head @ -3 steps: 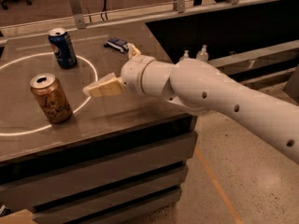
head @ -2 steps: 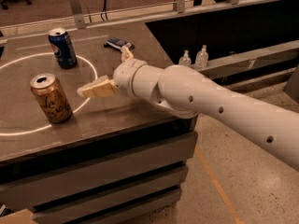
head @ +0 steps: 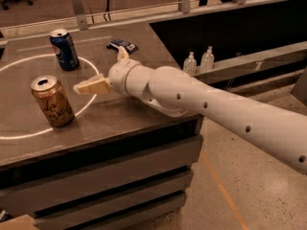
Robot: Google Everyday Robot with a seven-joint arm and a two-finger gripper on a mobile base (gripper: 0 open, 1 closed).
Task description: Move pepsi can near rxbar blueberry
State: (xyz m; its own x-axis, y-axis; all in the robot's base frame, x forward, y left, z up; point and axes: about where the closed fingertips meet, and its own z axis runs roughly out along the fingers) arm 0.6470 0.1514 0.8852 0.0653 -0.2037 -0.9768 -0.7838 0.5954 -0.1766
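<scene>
The pepsi can [head: 64,49], dark blue with a silver top, stands upright at the back left of the table. The rxbar blueberry [head: 122,45], a flat dark blue wrapper, lies at the back of the table, right of the can. My gripper [head: 104,71] hovers over the table between them and nearer the front. It is open and empty. One beige finger [head: 90,86] points left toward the cans, the other [head: 122,55] points back toward the bar. The gripper touches neither thing.
A gold-brown can [head: 52,101] stands at the front left, just left of my lower finger. A white circle [head: 91,63] is marked on the table top. Two small clear bottles [head: 199,60] stand on a ledge beyond the table's right edge.
My arm has reached further left across the table, bringing the gripper closer to the two cans. The cans and the bar have not moved.
</scene>
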